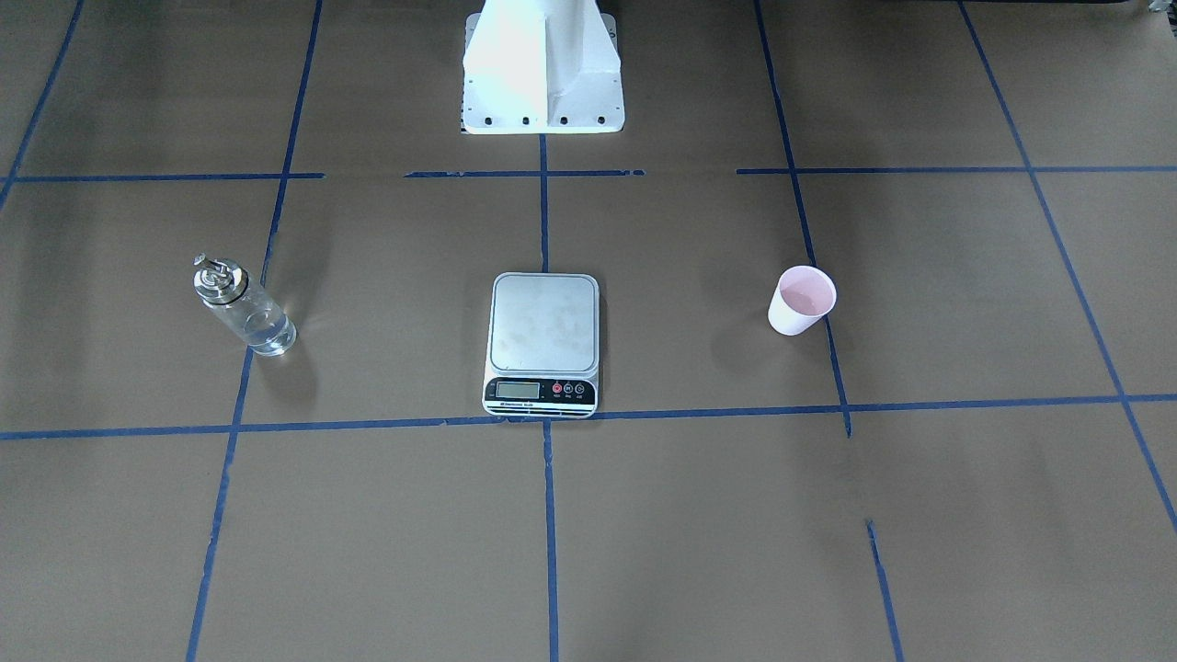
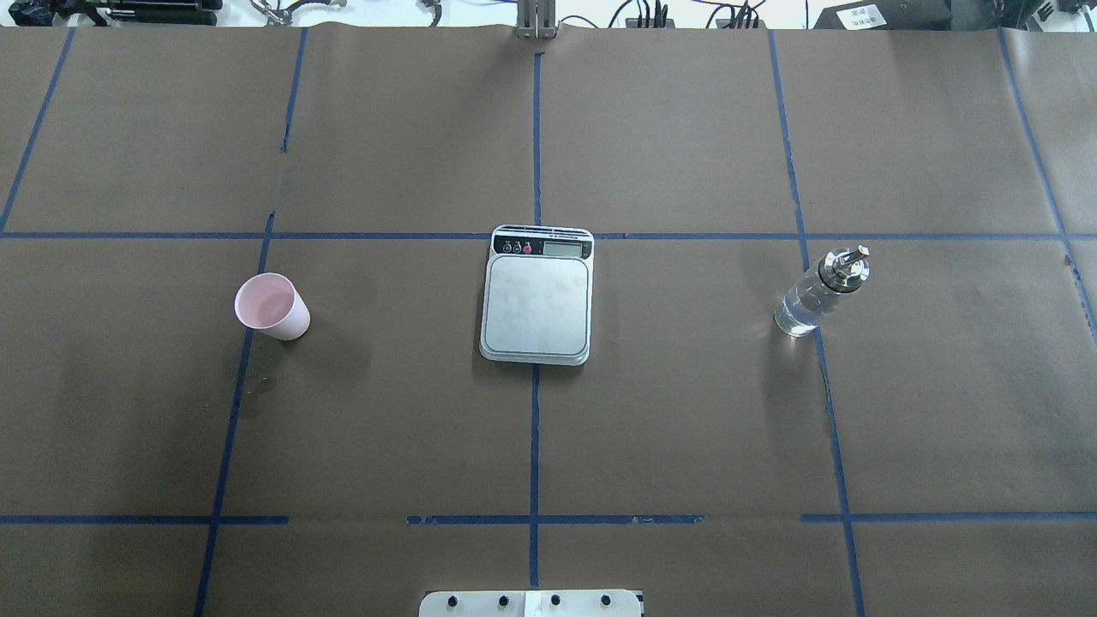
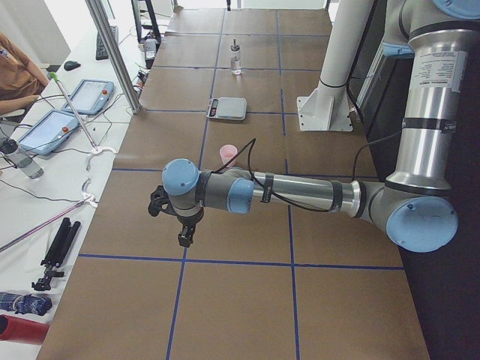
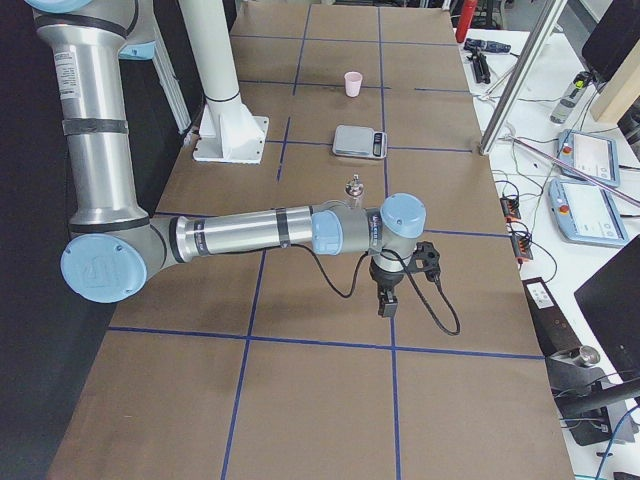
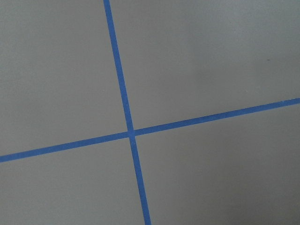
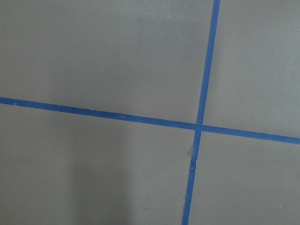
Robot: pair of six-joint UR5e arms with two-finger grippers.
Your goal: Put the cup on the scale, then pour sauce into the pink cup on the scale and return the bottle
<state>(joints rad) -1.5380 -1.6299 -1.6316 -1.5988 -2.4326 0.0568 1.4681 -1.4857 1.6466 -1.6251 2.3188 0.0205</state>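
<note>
**Not yet begun: cup, bottle and scale all apart, 3 steps left**

Left end effector (image 3: 184, 237): hanging high over bare surface (image 5: 211, 56), above a cross of blue tape (image 5: 131, 133). Nothing seen in it. Shown only from the side, so impossible to tell whether wide or narrow.

Right end effector (image 4: 386, 303): same posture at the opposite end, over another tape cross. Again nothing seen in it, and opening impossible to tell.

Outward from the left end effector, toward the middle: pink cup (image 2: 272, 307), upright on the surface, well apart from the scale (image 2: 536, 296) beyond it. Platform bare.

Outward from the right end effector, toward the middle: bottle (image 2: 821, 291), upright and untouched, with clear sauce (image 2: 799, 314) inside. Also well apart from the scale further on.

Judged from this layout: 0 of 3 steps done. Left to do:
1. Cup onto the platform.
2. Sauce into the cup.
3. Bottle back to its place.

Writing: small white print on the scale's black front strip (image 1: 540, 390), too small to read. No digits legible on the LCD (image 1: 517, 389). Tiny captions under the buttons (image 1: 567, 389), unreadable. No label seen on cup or bottle.
</note>
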